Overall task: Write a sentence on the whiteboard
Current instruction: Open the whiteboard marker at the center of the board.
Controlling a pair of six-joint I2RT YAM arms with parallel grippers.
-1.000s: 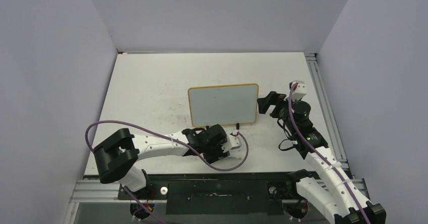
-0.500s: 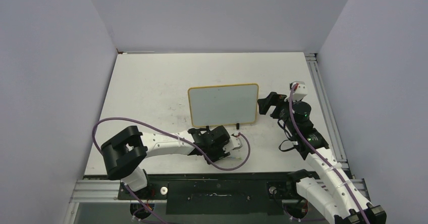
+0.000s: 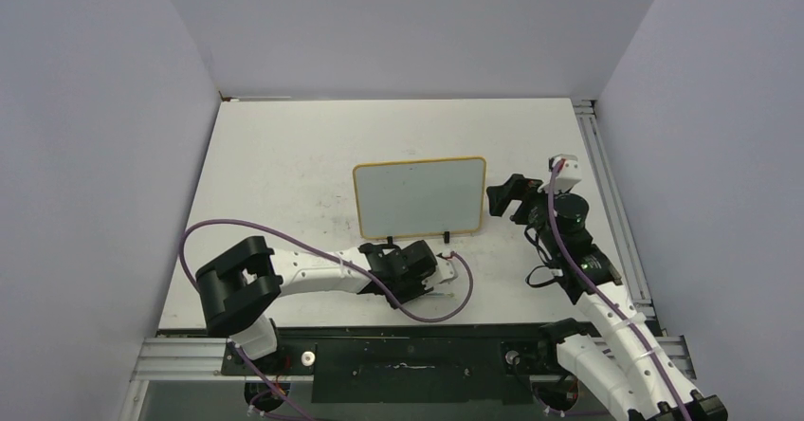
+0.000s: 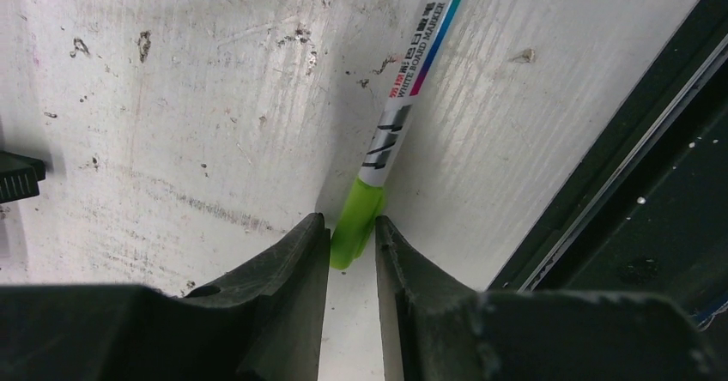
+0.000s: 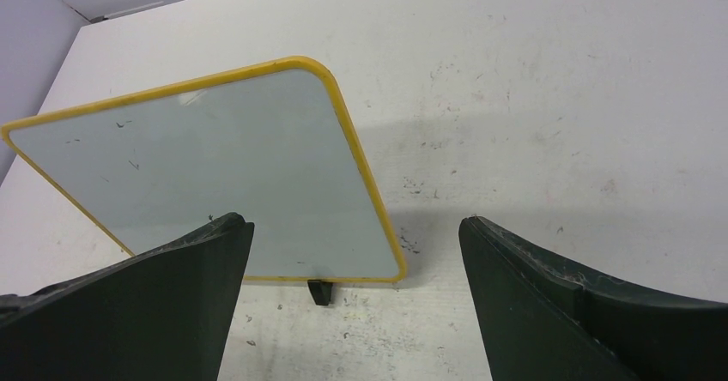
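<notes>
The whiteboard (image 3: 419, 196) stands upright mid-table on small black feet (image 5: 319, 292). Its yellow-framed face (image 5: 215, 175) is blank, and the sentence is not in view. A whiteboard marker (image 4: 399, 115) with a green end lies on the table near the front edge. My left gripper (image 4: 352, 226) is low over the table (image 3: 284, 174), its jaws narrowly apart with the marker's green end between the fingertips. In the top view the left gripper (image 3: 434, 288) sits just in front of the board. My right gripper (image 3: 501, 193) hangs wide open by the board's right edge, with nothing held (image 5: 352, 222).
The table's front edge and a dark rail (image 4: 644, 184) run close to the right of the marker. A purple cable (image 3: 455, 298) loops beside the left wrist. An aluminium rail (image 3: 607, 184) borders the table's right side. Grey walls enclose three sides.
The left gripper's jaws have narrowed around the marker's end and the left arm has shifted slightly right. The right gripper has drawn a little away from the board's edge.
</notes>
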